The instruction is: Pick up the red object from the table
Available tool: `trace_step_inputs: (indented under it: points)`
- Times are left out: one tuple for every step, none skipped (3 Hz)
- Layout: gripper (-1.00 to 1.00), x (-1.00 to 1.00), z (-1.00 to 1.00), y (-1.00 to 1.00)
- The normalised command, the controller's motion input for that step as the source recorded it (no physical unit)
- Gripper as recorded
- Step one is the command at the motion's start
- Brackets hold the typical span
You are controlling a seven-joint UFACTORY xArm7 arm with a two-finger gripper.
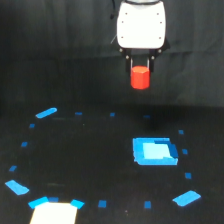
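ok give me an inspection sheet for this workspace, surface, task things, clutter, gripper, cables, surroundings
surface: black table, flat, dotted with small blue tape marks in a rough ring.
job's things: red object is off the table, held up in the air between the gripper's fingers, seen against the dark backdrop.
clutter: large blue rectangular patch below the gripper and toward the exterior view's right; longer blue strips at the ring's corners; a bright white patch at the bottom edge, what it is cannot be told.
grippers: gripper hangs under the white arm housing, closed on the red object.
cables: a thin dark one at the top left of the white arm housing.
surroundings: dark curtain behind the table.
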Motion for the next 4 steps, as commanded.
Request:
trace_step_inputs:
  points:
    - [-1.00,-0.33,0.49,0.35]
    - [-0.97,-0.23,0.52,-0.12]
    - [-1.00,-0.24,0.78,-0.05]
    - [-1.00,-0.27,0.57,0.42]
